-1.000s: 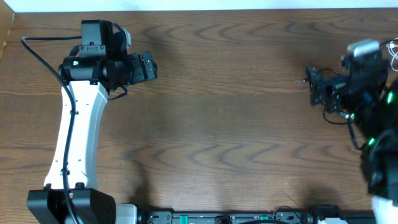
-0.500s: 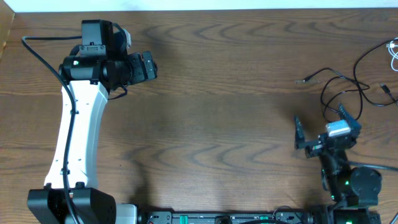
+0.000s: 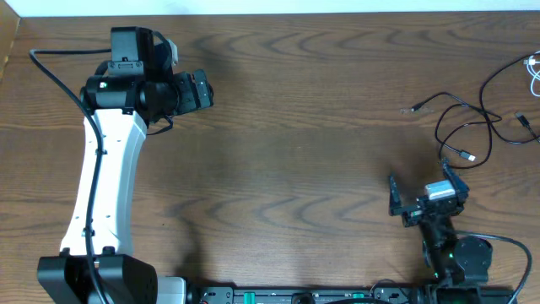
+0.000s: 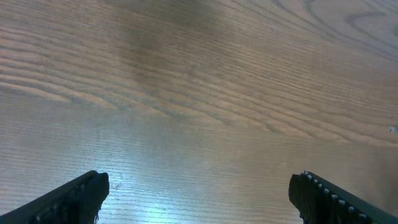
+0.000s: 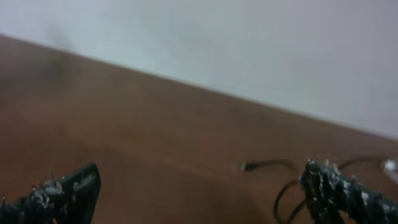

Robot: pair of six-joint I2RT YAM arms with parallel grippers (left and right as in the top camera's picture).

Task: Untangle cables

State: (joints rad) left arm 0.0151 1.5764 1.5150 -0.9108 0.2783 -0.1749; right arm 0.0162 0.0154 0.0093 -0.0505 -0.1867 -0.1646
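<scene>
**Both jaws apart, nothing held**

The right gripper [image 3: 422, 191] has its jaws wide apart and empty; it stands at the near right of the table [image 3: 295, 160]. The left gripper [image 3: 205, 89] also has its jaws apart, over the wood at the far left. The black cables [image 3: 472, 122] lie in loose loops at the far right, apart from both grippers. A white cable [image 3: 533, 74] is at the right edge.

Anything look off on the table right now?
Black cables sprawl in loose loops at the far right; the white cable runs off frame. Right gripper sits open and empty, short of them.
</scene>
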